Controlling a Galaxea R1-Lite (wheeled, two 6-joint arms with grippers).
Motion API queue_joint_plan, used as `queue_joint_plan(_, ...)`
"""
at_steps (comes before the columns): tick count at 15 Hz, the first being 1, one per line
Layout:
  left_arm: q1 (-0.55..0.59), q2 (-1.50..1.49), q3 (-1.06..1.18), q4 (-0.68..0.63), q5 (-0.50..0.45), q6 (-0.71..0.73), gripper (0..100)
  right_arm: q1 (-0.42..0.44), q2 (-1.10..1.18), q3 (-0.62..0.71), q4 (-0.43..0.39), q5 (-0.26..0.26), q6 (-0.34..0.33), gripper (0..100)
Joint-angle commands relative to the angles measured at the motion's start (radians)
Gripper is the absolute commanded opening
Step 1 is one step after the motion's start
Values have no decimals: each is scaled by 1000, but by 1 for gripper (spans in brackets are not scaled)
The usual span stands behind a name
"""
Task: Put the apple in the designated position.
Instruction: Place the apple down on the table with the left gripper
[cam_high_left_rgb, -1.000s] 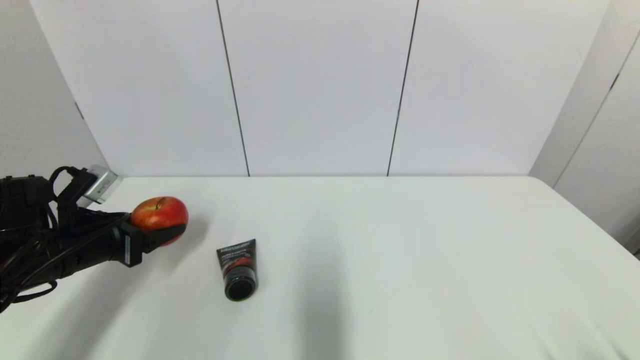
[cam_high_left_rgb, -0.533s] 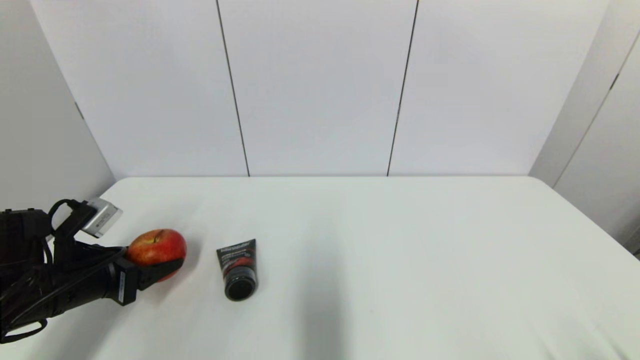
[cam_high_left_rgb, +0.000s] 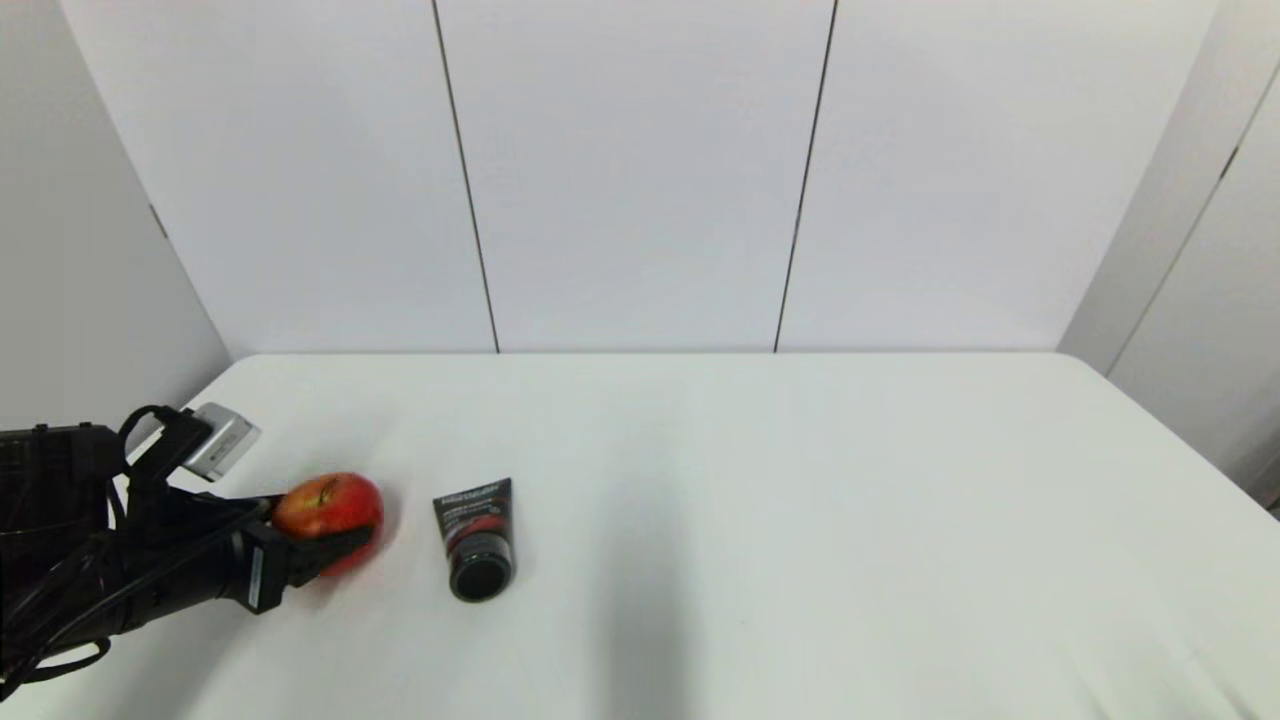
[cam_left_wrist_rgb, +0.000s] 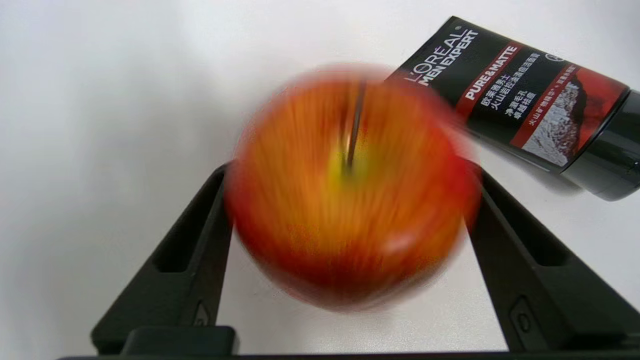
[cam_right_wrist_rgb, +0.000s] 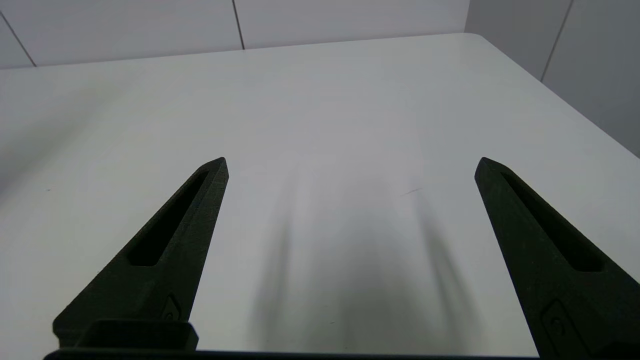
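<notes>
Red apple (cam_high_left_rgb: 330, 506) with yellow-orange streaks, stem up, just released between opening fingers of left gripper (cam_high_left_rgb: 335, 535) at table's (cam_high_left_rgb: 800, 520) left near part; contact with tabletop not discernible. Black tube (cam_high_left_rgb: 477, 538) with red label lies just beside apple on its right, cap toward robot. In left wrist view apple (cam_left_wrist_rgb: 350, 185) motion-blurred between both fingers. Right gripper (cam_right_wrist_rgb: 350, 165) spread wide above bare tabletop.
</notes>
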Motion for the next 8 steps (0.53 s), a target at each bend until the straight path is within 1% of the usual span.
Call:
queue_joint_plan(1,0,1,1,0,-3,1,100,0,1,12,-1,0,0,100)
queue_joint_plan(6,0,-78,1,14,-4,-9,100,-1,1,12,-1,0,0,100)
queue_joint_plan(7,2,-133,1,45,-3,-12,100,0,1,12,-1,0,0,100)
queue_joint_plan(8,2,-220,0,105,-3,-19,100,0,1,12,-1,0,0,100)
